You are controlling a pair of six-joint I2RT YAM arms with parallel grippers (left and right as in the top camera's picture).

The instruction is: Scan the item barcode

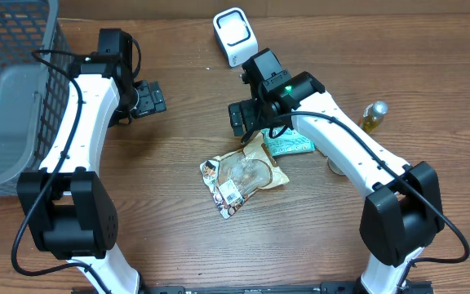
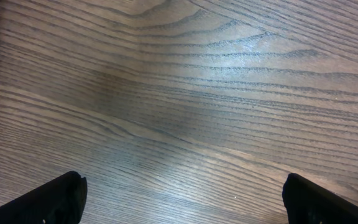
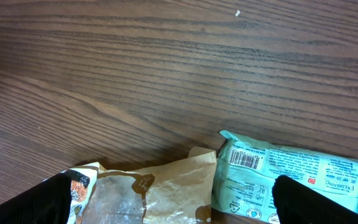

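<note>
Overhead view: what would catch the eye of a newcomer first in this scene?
The crumpled snack bag and the green packet lie at the centre of the table, with the right end effector open at their far edge. The white barcode scanner stands at the far side, and a grey wire basket fills the left corner.

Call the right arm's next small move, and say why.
Probably nudge the right gripper toward the green packet and lower onto it. Its jaws are open and empty, hovering over the packet and the brown snack bag beside it. The packet's barcode faces up, so gripping by the edges should keep it clear for the scanner.
</note>
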